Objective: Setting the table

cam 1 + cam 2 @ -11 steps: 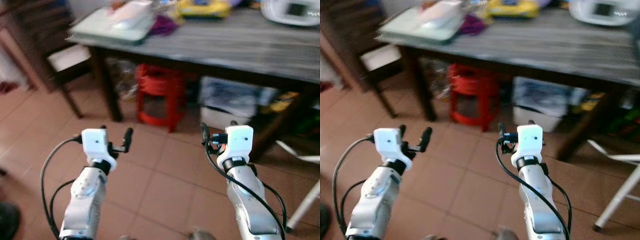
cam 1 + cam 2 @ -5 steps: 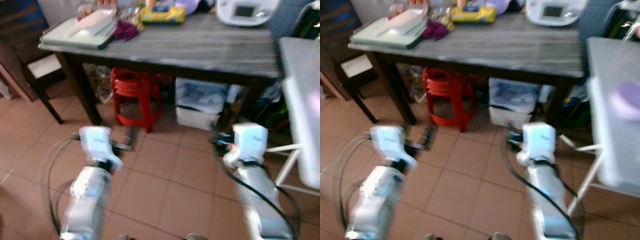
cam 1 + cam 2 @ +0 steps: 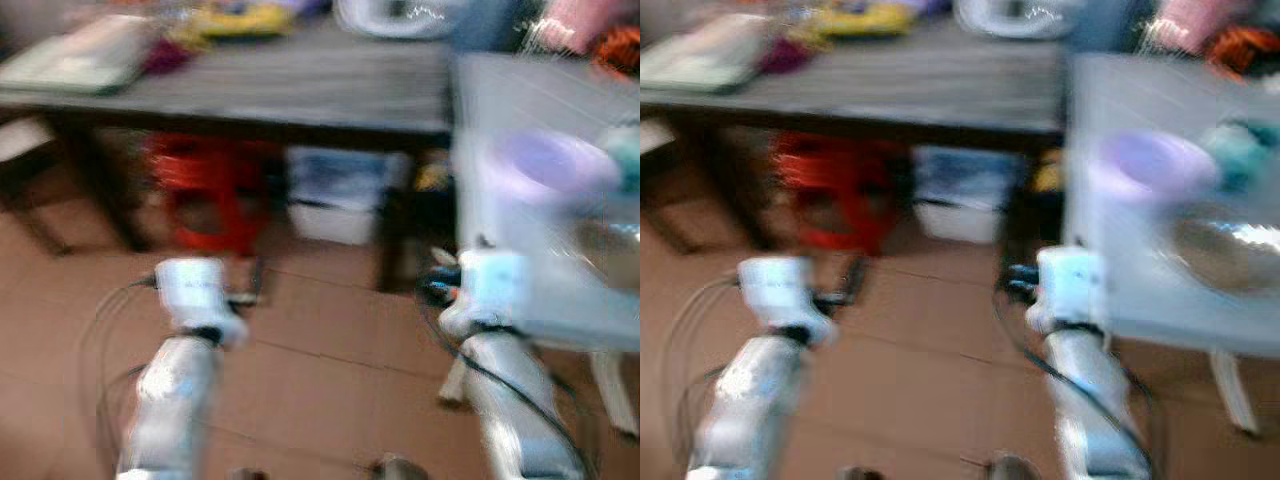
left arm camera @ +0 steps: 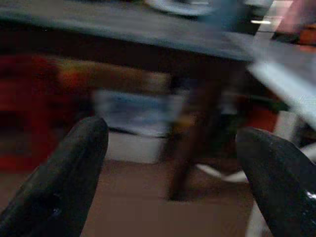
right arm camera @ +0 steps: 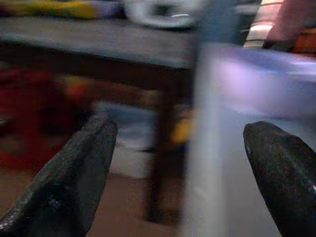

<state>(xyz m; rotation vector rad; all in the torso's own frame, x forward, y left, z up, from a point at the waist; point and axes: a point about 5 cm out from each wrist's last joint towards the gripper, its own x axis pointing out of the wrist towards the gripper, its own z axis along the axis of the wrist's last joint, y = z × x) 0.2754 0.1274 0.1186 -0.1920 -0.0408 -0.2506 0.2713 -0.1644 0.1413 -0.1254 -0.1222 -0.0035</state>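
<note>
No text, label, brand, number or sign can be read anywhere; the pictures are too blurred by motion.

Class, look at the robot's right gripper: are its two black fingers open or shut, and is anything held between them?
Open and empty. In the right wrist view the right gripper has its fingers set wide apart, with a blurred pale table in the gap.
</note>
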